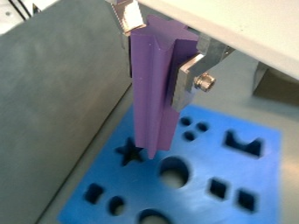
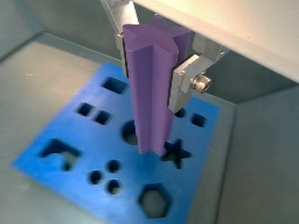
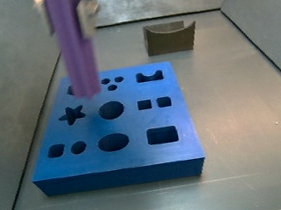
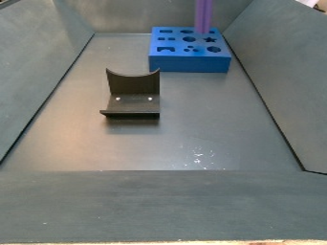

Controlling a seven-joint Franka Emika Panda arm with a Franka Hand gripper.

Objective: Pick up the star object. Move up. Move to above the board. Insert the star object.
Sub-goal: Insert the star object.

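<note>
My gripper (image 1: 158,61) is shut on the star object (image 1: 155,87), a tall light-purple ridged prism that hangs upright between the silver fingers (image 1: 187,80). Both wrist views show this grip (image 2: 155,66). Below lies the blue board (image 1: 251,171) with its many cut-outs. The prism's lower end hovers just above the board, close beside the star hole (image 1: 131,155), which also shows in a wrist view (image 2: 176,154). In a side view the prism (image 3: 77,47) stands over the board's (image 3: 118,159) far left part, behind the star hole (image 3: 70,115). It also shows in a side view (image 4: 204,13).
The olive-brown notched fixture (image 3: 169,37) stands on the floor beyond the board, apart from it; a side view shows it too (image 4: 132,96). Grey sloping walls (image 3: 268,45) enclose the floor on all sides.
</note>
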